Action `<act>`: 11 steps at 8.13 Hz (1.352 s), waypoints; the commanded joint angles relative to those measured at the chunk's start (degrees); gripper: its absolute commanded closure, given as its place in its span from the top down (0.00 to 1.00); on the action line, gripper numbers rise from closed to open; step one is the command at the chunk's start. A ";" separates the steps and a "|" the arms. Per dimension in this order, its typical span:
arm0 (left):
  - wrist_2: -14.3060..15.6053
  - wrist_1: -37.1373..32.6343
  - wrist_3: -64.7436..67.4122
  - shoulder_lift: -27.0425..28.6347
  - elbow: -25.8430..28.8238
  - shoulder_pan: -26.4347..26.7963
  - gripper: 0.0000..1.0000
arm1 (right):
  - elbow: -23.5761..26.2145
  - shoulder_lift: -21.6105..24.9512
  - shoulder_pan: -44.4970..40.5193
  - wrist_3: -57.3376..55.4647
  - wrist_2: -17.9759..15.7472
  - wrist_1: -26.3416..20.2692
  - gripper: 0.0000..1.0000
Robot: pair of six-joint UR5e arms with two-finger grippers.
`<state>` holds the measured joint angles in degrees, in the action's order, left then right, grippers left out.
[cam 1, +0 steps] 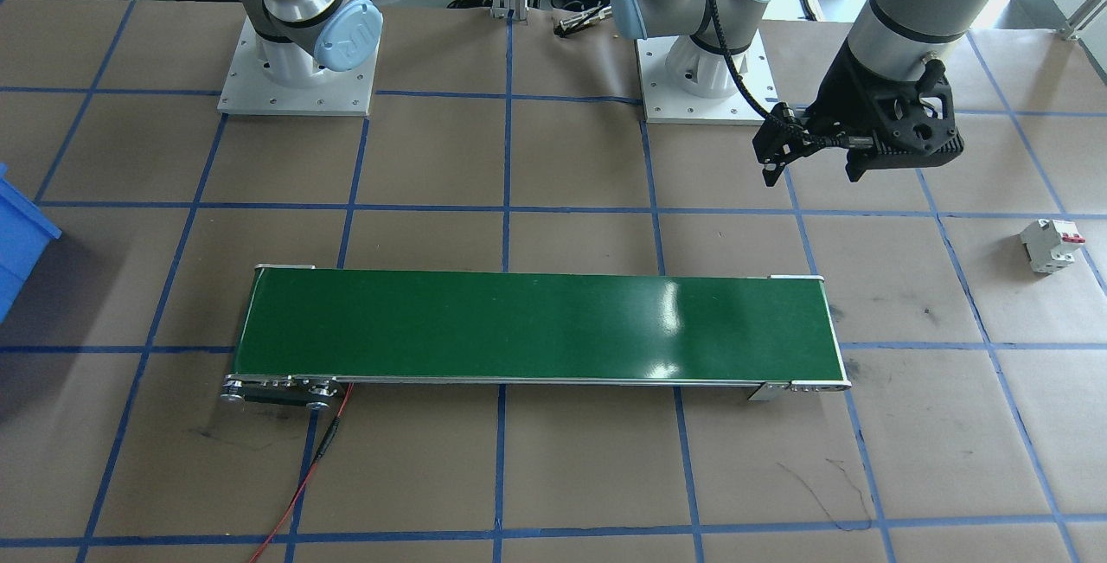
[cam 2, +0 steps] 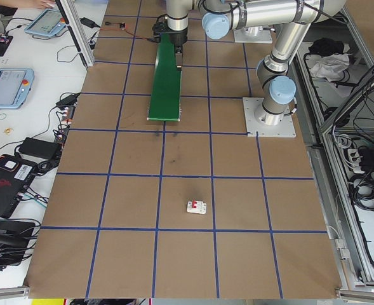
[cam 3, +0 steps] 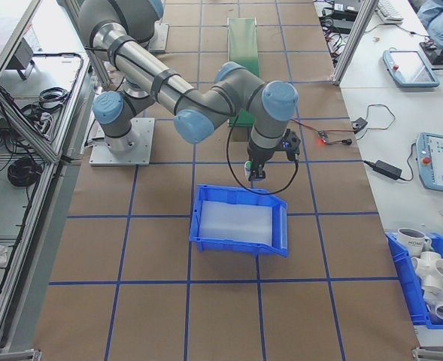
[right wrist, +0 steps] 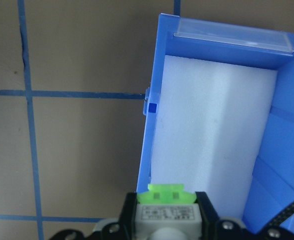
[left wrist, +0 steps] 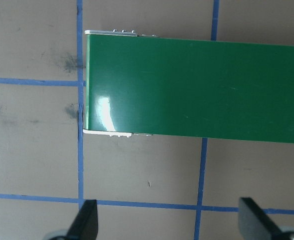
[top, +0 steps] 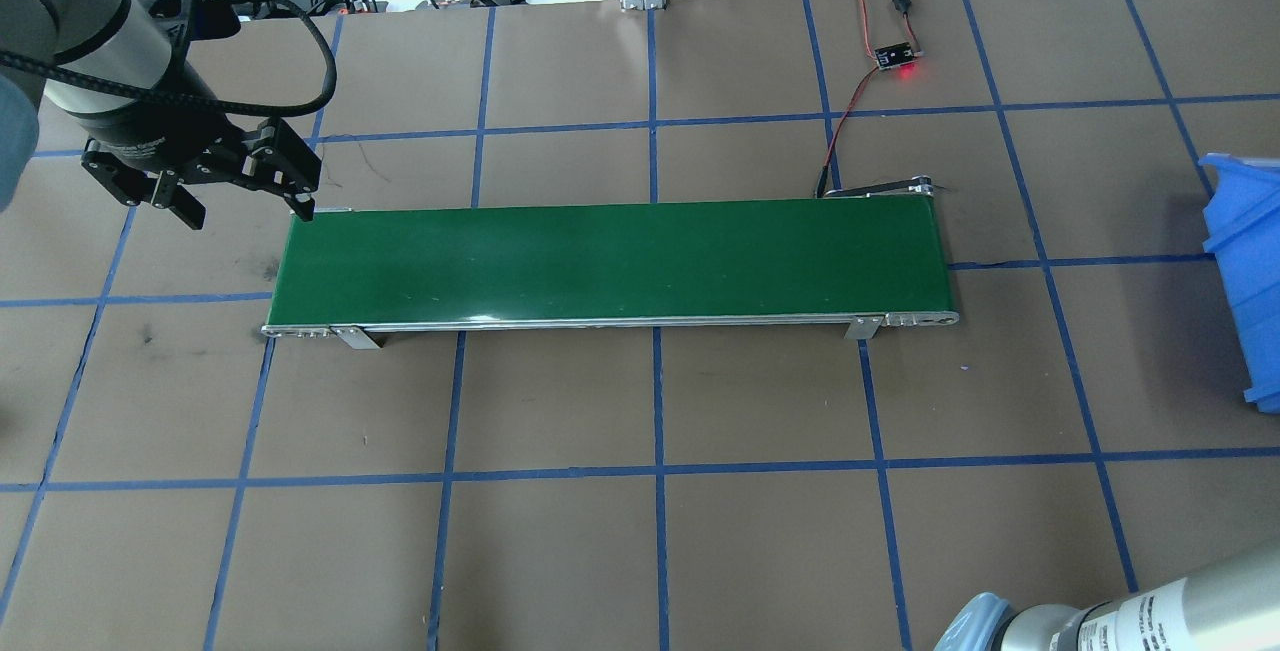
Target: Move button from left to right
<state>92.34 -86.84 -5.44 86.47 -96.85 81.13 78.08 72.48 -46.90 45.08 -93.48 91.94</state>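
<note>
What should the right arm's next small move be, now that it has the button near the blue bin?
Probably carry it sideways until it is fully over the foam, then lower and release. The right gripper is shut on the button, which hangs above the blue bin at its near wall, not yet clearly over the white foam liner.

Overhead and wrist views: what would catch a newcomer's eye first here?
The long green conveyor belt across the table's middle stands out first. Then the right gripper, shut on the button near the rim of the blue bin with white foam inside. The left gripper hangs open by the belt's end.
</note>
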 commanded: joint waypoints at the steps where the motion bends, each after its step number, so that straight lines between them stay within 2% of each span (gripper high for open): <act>1: 0.21 -0.09 -0.01 -0.07 0.00 0.00 1.00 | 2.51 -6.63 0.94 3.34 -3.53 7.41 0.00; 2: 0.21 -0.09 -0.01 -0.08 0.00 0.00 1.00 | 2.96 -8.91 0.94 5.44 -4.07 11.64 0.00; 4: 0.21 0.00 -0.01 -0.08 0.00 0.00 1.00 | 3.40 -12.17 0.94 5.19 -5.83 12.47 0.00; 6: 0.39 -0.09 -0.10 -0.08 0.00 -0.09 1.00 | 6.72 -12.89 1.29 6.93 -9.34 17.28 0.00; 8: 0.21 0.09 -0.10 -0.08 0.09 -0.35 1.00 | 7.53 -13.33 2.78 7.83 -8.74 17.66 0.00; 9: 0.30 0.00 -0.10 -0.08 0.00 -0.35 1.00 | 7.88 -13.33 2.78 7.83 -8.56 18.36 0.05; 10: 0.39 0.00 -0.01 -0.08 0.00 -0.27 1.00 | 8.84 -13.42 2.78 7.83 -8.56 19.93 0.34; 11: 0.39 0.00 -0.01 -0.08 0.00 -0.35 1.00 | 9.98 -13.42 3.04 7.92 -8.73 22.90 0.46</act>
<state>92.66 -86.82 -5.50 86.40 -96.85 80.84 86.32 59.15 -44.18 52.87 -102.10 110.98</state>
